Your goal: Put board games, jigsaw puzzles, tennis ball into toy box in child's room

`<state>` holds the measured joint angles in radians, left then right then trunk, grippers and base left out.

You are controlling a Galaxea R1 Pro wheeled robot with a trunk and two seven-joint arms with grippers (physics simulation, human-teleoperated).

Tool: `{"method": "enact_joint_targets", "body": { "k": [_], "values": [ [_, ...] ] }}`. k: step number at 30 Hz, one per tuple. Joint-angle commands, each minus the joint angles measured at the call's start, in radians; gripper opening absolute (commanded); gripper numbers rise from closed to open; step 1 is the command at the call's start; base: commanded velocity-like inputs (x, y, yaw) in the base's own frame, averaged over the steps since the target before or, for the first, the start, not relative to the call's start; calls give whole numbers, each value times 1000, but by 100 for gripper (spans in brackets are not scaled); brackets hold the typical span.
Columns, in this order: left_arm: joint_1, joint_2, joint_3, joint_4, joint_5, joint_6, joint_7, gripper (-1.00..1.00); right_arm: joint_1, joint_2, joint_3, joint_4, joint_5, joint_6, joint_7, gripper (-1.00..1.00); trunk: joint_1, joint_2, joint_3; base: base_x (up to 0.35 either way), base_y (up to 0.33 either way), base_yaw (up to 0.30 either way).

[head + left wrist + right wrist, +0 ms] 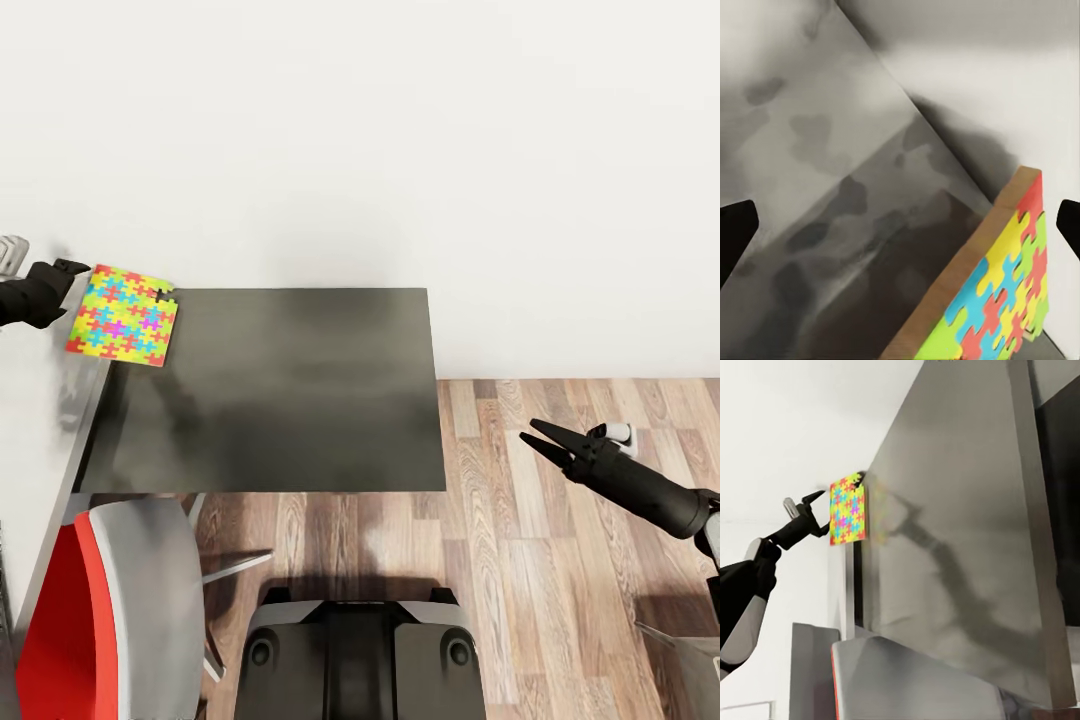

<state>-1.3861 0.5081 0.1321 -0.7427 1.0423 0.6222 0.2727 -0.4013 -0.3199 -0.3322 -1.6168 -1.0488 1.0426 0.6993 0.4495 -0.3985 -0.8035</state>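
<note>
Head view: the left gripper [82, 270] is open beside one jigsaw puzzle's far left corner, holding nothing. The puzzle is at the far left corner of the lower dark grey cabinet, next to the pale tabletop [35, 400] at the left. The right gripper [540, 440] hovers above the wood-plank floor [560, 560], off the cabinet's right edge, its two pointed fingers slightly apart and holding nothing. A red chair [70, 620] stands at the tabletop's near edge. Left wrist view: the puzzle's [997, 292] wooden rim and coloured face lie between the fingertips. Right wrist view: the puzzle [847, 514] is seen from afar, not gripped.
</note>
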Motion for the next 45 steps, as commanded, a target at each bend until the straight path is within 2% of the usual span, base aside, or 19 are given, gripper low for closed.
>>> {"method": "enact_joint_targets", "body": {
  "k": [1, 18, 37, 45],
  "values": [
    [-1, 0, 1, -1, 10, 4, 9, 100, -1, 1, -1, 0, 4, 5, 4, 100, 1, -2, -1, 0, 0, 134],
    [1, 0, 3, -2, 10, 3, 8, 100, -3, 4, -1, 0, 4, 5, -15, 100, 1, -2, -1, 0, 0, 185],
    [-2, 1, 6, -3, 13, 10, 7, 100, -17, 6, 0, 0, 4, 5, -23, 100, 1, -2, -1, 0, 0, 32],
    [-15, 1, 8, -3, 16, 13, 6, 100, -26, 17, 2, 0, 4, 5, -25, 100, 1, -2, -1, 0, 0, 9]
  ]
}}
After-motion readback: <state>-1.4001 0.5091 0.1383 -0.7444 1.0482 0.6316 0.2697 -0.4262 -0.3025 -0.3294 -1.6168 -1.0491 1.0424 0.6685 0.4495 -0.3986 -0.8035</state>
